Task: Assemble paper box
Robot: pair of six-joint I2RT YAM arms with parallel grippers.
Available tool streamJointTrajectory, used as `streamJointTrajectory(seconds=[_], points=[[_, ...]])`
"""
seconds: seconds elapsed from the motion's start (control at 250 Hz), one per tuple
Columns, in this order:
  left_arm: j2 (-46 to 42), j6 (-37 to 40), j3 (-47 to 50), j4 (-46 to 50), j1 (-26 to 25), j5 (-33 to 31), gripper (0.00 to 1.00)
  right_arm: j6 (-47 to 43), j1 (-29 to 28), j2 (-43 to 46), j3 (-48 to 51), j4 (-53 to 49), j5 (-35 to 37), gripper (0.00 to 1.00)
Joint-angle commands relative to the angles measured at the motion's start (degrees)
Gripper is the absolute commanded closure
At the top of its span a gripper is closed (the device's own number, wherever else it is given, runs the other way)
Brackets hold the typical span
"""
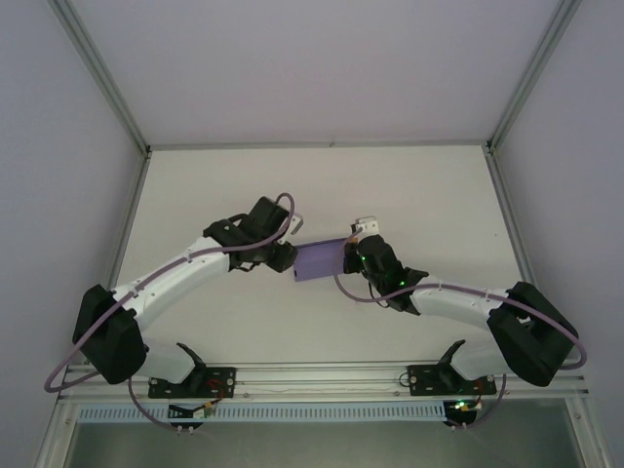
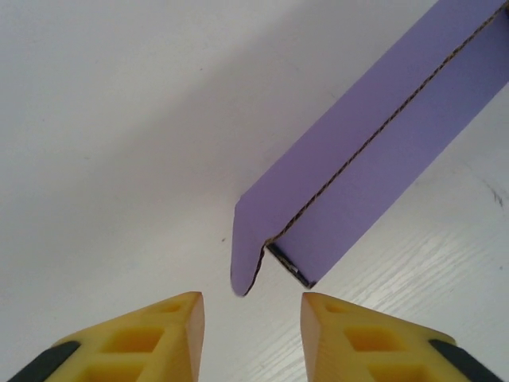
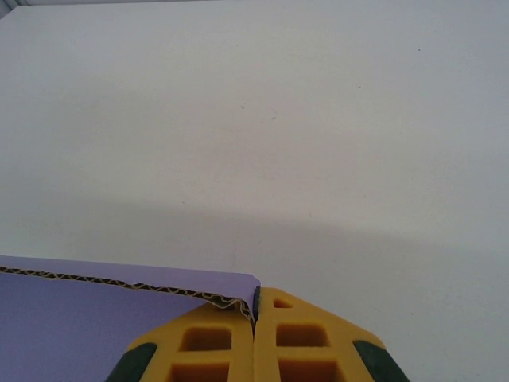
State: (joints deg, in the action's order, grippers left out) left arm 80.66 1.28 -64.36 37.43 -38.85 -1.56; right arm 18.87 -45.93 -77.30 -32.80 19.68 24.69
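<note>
White table [image 1: 409,195], my two arms reaching inward, one paper box [image 1: 320,261] between them

From above I see the left arm [image 1: 175,273] and right arm [image 1: 458,302] bend toward the middle of the table, where the lavender paper box sits between the two wrists partly folded, with its corrugated edge showing. On the right wrist camera, my right gripper [image 3: 254,318] has its yellow fingers [image 3: 211,342] pressed together on the corner of the card [image 3: 95,326]. On the left wrist camera, my left gripper [image 2: 252,318] is parted to a moderate gap with nothing in it, and the box's rounded end flap [image 2: 374,151] lies just ahead of the fingertips [image 2: 179,314], apart from them
</note>
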Motion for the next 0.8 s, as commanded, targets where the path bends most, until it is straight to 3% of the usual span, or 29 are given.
streamJointTrajectory(seconds=[0.0,0.052,0.14,0.267,0.407,0.627,0.687,0.794], points=[[3.20,-3.09,-2.32,-0.86,0.14,1.09,0.70,0.48,-0.89,-1.63,0.63,-8.96,-1.92,0.97],[4.06,-3.71,-3.02,-0.60,0.12,1.31,0.78,0.31,-0.89,-1.61,0.47,-9.25,-2.02,0.97],[4.84,-4.47,-3.76,-0.09,0.16,1.61,0.79,-0.04,-1.02,-1.28,0.21,-9.97,-2.15,0.97],[5.50,-5.84,-4.11,0.43,0.17,0.18,0.97,-0.32,-1.18,-1.01,0.23,-10.52,-2.19,0.97],[6.02,-9.45,-5.32,1.83,0.18,1.61,0.98,0.07,-1.42,-1.18,-0.20,-11.68,-1.77,0.97],[9.23,-25.00,-8.74,6.53,0.16,4.52,1.00,2.26,-2.98,-1.37,-0.51,-13.34,2.19,0.96],[10.01,-27.10,-9.73,7.32,0.21,7.40,1.00,2.66,-3.48,-1.64,-0.46,-13.07,2.39,0.96],[11.75,-28.82,-12.38,9.42,0.25,6.67,1.00,2.50,-4.03,-2.63,-0.93,-12.73,2.80,0.96]])
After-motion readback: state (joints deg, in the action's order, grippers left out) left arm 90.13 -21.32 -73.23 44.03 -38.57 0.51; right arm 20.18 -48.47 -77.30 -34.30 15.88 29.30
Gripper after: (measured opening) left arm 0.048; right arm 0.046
